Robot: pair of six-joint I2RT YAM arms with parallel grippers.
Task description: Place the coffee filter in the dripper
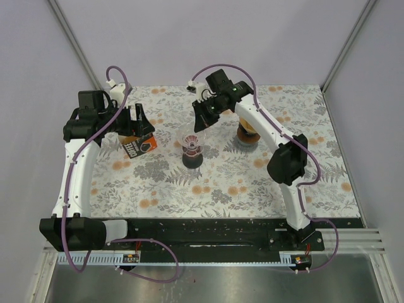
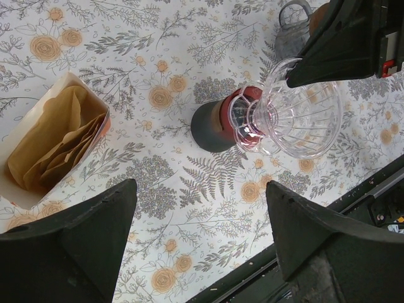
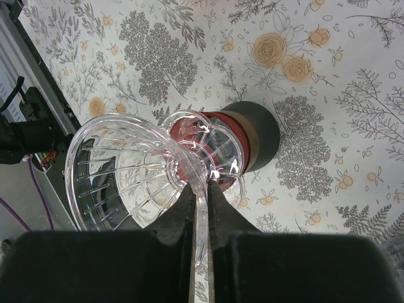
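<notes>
Floral-print table (image 1: 221, 183), dark cup (image 2: 211, 126) at centre, box of brown filters (image 1: 139, 146) left, brown object (image 1: 247, 134) right

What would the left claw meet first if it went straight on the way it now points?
Probably the bare tablecloth, between the filter box and the dripper; depth is unclear.

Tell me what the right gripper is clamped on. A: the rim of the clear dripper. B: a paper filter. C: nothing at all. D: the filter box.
A: the right wrist view shows the right gripper closed on the rim of the clear dripper.
</notes>
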